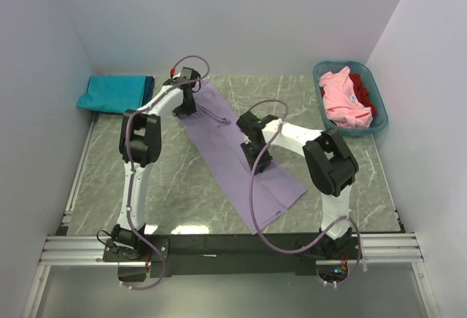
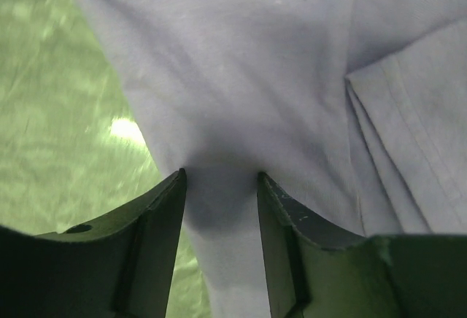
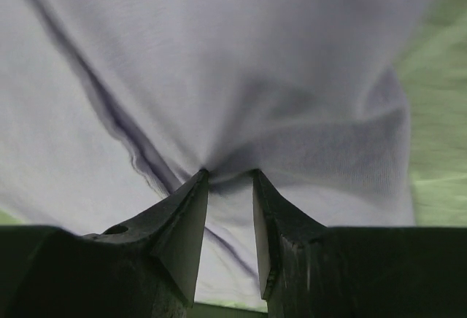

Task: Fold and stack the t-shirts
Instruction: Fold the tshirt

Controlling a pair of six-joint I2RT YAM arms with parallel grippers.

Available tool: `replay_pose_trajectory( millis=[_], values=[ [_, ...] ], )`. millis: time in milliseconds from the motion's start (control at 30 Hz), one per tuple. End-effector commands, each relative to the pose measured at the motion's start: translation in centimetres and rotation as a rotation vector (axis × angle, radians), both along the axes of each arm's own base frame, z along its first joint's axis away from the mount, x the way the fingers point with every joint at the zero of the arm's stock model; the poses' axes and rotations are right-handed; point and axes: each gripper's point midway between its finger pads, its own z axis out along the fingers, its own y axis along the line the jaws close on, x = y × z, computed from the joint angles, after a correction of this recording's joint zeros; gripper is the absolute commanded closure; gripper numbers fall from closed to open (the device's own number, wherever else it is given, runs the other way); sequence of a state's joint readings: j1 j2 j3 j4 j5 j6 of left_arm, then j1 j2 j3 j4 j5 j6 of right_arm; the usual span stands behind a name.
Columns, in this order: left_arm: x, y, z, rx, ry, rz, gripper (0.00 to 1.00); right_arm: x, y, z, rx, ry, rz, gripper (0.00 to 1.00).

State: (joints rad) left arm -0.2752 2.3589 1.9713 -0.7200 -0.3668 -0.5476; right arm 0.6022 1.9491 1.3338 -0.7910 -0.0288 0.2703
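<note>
left gripper (image 2: 219,176) half-closed, lavender t-shirt (image 2: 241,77) unpinched beneath its tips, right gripper (image 3: 229,173) narrower, clamping a bunched fold of it

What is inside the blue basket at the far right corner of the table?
A pink t-shirt lies on top in the basket, with a red cloth beside it, towards the right wall. Whatever lies under them, and the basket's bottom, is covered.

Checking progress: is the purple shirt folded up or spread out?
Half-folded: the purple shirt lies as a long narrow strip, a sleeve turned in on top.
</note>
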Motion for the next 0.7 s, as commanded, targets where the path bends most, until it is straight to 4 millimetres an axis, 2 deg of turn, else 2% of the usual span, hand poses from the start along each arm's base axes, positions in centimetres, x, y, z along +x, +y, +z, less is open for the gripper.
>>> replay_pose_trajectory(
  millis=[0, 67, 167, 267, 433, 600, 633, 667],
  values=[
    [0.9, -0.2, -3.0, 0.018, 0.046, -0.075, 0.49, -4.9, 2.1, -1.5, -0.017, 0.169, 0.113, 0.62],
    [2.0, -1.1, -2.6, -0.004, 0.015, -0.104, 0.48, -5.8, 3.9, -1.5, 0.005, 0.191, 0.153, 0.62],
    [3.4, -3.4, -2.5, -0.025, -0.021, -0.175, 0.45, -6.3, 6.2, -1.1, 0.045, 0.202, 0.186, 0.62],
    [4.5, -5.5, -2.1, -0.022, -0.067, -0.226, 0.42, -5.9, 7.6, -0.7, 0.065, 0.192, 0.194, 0.62],
    [5.8, -6.6, -1.4, -0.043, -0.131, -0.226, 0.38, -4.8, 7.9, -0.7, 0.053, 0.151, 0.179, 0.61],
    [7.0, -7.3, 0.3, -0.103, -0.198, -0.19, 0.31, -4.0, 7.1, -0.3, 0.022, 0.107, 0.151, 0.59],
    [7.1, -7.3, 0.6, -0.116, -0.208, -0.184, 0.25, -3.8, 7.1, 0.2, 0.029, 0.093, 0.147, 0.59],
    [7.5, -7.7, 1.9, -0.148, -0.243, -0.184, 0.21, -3.6, 7.1, 0.7, 0.035, 0.08, 0.139, 0.59]
  ],
)
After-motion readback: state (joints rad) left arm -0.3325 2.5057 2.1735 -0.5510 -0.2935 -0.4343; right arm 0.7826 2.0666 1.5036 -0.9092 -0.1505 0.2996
